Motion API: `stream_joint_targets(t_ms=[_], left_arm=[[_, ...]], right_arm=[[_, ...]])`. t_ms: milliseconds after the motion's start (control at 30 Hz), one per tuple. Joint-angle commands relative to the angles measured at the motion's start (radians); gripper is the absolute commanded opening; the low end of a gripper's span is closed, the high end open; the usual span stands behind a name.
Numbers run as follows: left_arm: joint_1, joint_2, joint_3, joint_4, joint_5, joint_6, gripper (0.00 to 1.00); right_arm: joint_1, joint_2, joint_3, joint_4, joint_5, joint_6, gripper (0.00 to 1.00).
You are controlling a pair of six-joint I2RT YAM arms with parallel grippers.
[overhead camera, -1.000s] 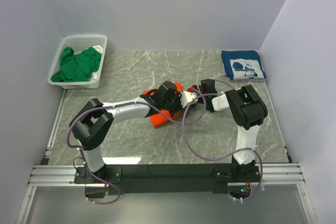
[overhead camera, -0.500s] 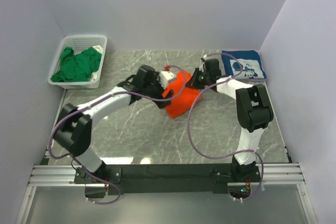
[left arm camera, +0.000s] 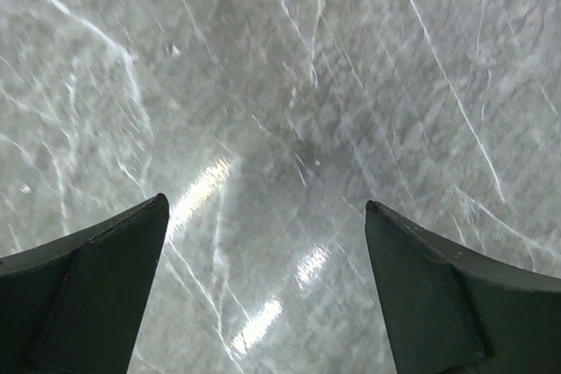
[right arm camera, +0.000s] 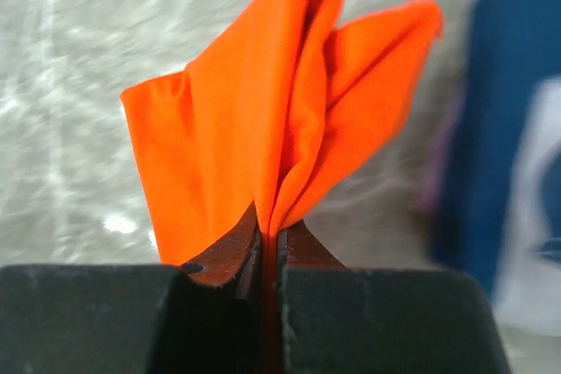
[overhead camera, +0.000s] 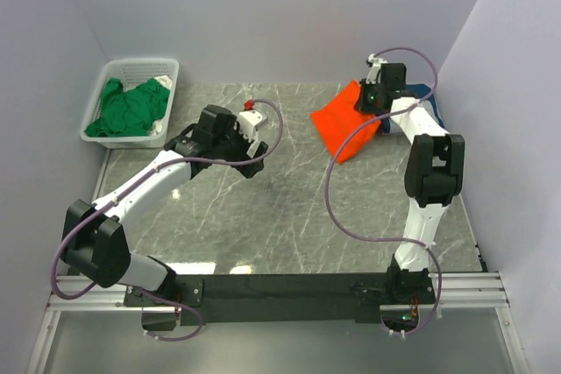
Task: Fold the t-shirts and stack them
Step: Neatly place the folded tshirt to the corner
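Top view: left claw (overhead camera: 252, 148) spread wide and empty, above bare bench (overhead camera: 289, 208), left of centre. Right claw (overhead camera: 372, 98) at far right, pinched on orange t-shirt (overhead camera: 340, 124), raised just beside navy t-shirt (overhead camera: 428, 94). Green t-shirt (overhead camera: 131, 107) heaped in white basket (overhead camera: 140, 64), far left.
Left wrist view: wide-set jaws over marble only.
Right wrist view: clamped tight on an orange fold, navy cloth at right.

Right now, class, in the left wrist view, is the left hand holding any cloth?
No, the left hand stands wide open, with only the bare marbled table showing between its fingers.
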Motion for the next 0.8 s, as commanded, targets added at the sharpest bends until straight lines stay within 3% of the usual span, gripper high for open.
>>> stream_joint_targets(t_ms=[0,433,767], left_arm=[[0.002,-0.044,-0.013,-0.045,-0.001,-0.031,0.99],[0.002,-0.043,-0.019,-0.057,-0.001,-0.059,0.99],[0.002,-0.029,-0.01,-0.06,-0.005,-0.051,0.99]], right_arm=[[-0.028,0.037,0.123,-0.034,0.028,-0.13,0.0],[-0.08,0.138,0.416,-0.103,0.091,-0.205,0.0],[-0.085,0.121,0.487,-0.14,0.119,-0.253,0.0]])
